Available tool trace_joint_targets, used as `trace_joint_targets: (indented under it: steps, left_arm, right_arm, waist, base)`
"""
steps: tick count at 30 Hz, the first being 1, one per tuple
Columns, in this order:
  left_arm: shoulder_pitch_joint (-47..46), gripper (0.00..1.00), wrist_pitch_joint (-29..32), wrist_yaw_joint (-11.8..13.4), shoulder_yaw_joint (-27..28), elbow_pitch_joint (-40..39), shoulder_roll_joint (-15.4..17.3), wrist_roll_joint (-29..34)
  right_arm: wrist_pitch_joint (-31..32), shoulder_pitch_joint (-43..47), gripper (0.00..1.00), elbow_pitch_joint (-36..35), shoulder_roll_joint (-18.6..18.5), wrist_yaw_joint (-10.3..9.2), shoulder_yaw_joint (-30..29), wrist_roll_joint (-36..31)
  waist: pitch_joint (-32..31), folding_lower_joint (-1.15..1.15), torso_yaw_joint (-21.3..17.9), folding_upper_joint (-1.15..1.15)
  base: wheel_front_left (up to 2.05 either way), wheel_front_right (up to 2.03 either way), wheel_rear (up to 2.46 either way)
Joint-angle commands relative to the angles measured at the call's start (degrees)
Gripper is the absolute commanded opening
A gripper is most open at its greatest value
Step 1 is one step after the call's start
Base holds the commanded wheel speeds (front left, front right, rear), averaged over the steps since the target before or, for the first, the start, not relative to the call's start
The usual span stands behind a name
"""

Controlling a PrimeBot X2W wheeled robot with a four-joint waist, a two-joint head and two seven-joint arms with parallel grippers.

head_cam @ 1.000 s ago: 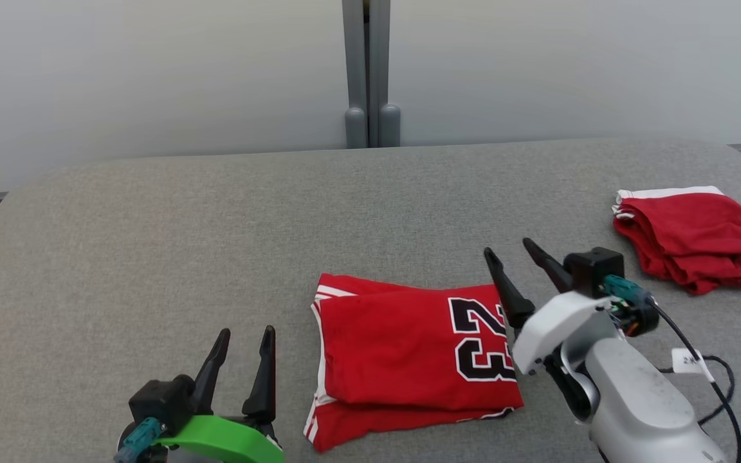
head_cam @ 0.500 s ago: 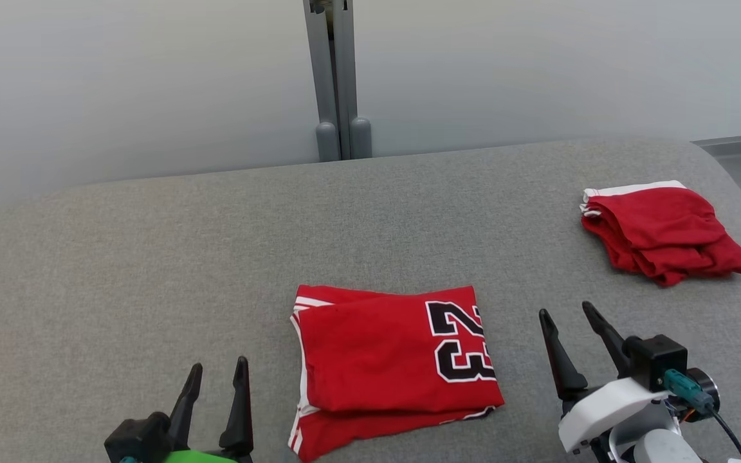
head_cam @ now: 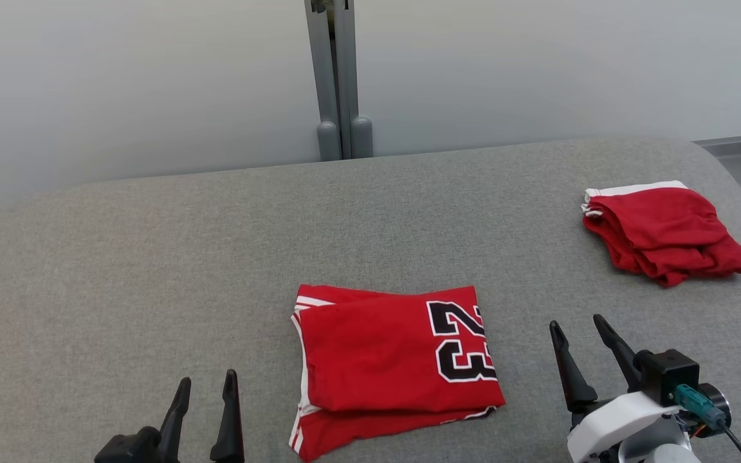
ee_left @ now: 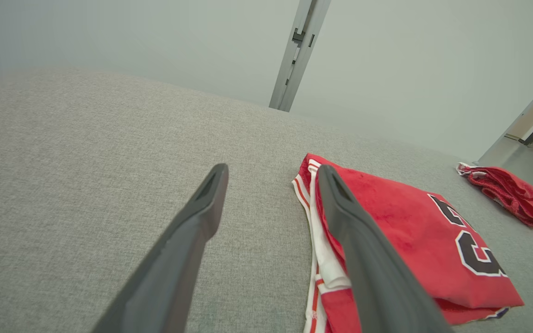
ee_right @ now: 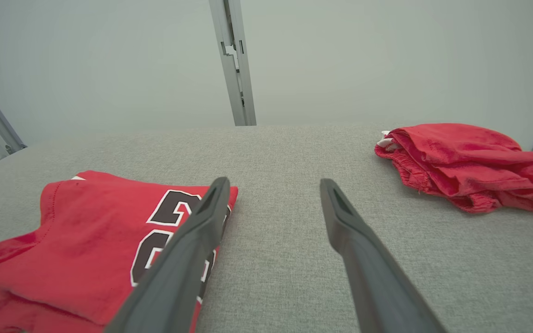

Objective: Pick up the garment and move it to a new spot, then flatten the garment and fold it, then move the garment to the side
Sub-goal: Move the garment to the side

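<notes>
The garment (head_cam: 396, 363) is a red jersey with a black "23" and white side stripes, lying folded in a neat rectangle on the grey padded table (head_cam: 152, 270); it also shows in the left wrist view (ee_left: 410, 240) and right wrist view (ee_right: 95, 240). My left gripper (head_cam: 206, 392) stands open, low at the front left, well clear of the jersey's left edge, with nothing between its fingers. My right gripper (head_cam: 577, 331) is open and empty too, a short way off the jersey's right edge. Both grippers hover above the cloth-covered table.
A second red garment (head_cam: 663, 231) with a white waistband lies bunched at the table's far right, also in the right wrist view (ee_right: 470, 164). A grey post (head_cam: 335, 77) stands against the pale wall behind the table. Bare grey surface spreads left of and behind the jersey.
My right gripper has pulled back off the jersey's right edge toward the lower right. The left gripper has sunk lower in view. The head camera has shifted; the jersey stays folded.
</notes>
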Motion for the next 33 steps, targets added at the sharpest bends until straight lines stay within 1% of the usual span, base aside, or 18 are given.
trace_joint_targets:
  steps: [1, 8, 13, 16, 21, 25, 33]
  left_arm:
    - [0.6, 1.0, -0.2, -0.3, 0.2, -0.1, 0.0, 0.8]
    - [-0.2, 1.0, -0.2, -0.3, 0.1, 0.4, -0.1, 1.3]
    - [-1.3, 1.0, -0.2, -0.4, -0.2, 0.6, -0.1, 1.5]
    - [-1.9, 1.0, -0.2, -0.5, -0.6, 0.9, -0.1, 1.6]
    - [-2.8, 1.0, -0.2, -0.5, -0.7, 1.2, -0.1, 1.9]
    - [-3.1, 1.0, -0.2, -0.4, -0.8, 1.5, -0.1, 1.7]
    - [-3.8, 1.0, -0.2, 0.1, -0.7, 1.4, -0.1, 1.2]
  right_arm:
    - [-0.2, 0.3, 1.0, -0.1, -0.2, -0.04, -0.1, 0.1]
    - [-0.2, -0.5, 1.0, 0.5, -0.2, -0.04, 0.1, 0.2]
    - [0.7, -3.4, 1.0, 2.3, -0.2, -0.04, 1.8, 0.3]
    - [3.9, -6.0, 1.0, 4.0, -0.2, -0.04, 2.8, -0.9]
    - [11.9, -10.7, 1.0, 7.9, -0.2, -0.04, 4.1, -1.9]
    - [17.0, -12.9, 1.0, 11.3, -0.4, -0.04, 4.9, -0.4]
    - [21.7, -15.5, 1.0, 17.0, -0.9, -0.04, 6.0, 2.1]
  waist:
    - [0.0, 0.0, 0.0, 0.0]
    - [0.3, 0.0, 0.0, 0.0]
    - [0.9, 0.0, 0.4, 0.0]
    - [1.2, 0.0, 1.1, 0.0]
    - [1.9, 0.0, 2.8, 0.0]
    - [2.6, 0.0, 4.6, 0.0]
    - [4.4, 0.0, 7.7, 0.0]
  base:
    - [0.0, 0.0, 0.0]
    - [0.0, 0.0, 0.0]
    - [0.0, 0.0, 0.0]
    - [0.0, 0.0, 0.0]
    - [0.0, 0.0, 0.0]
    - [0.0, 0.0, 0.0]
    - [0.0, 0.0, 0.0]
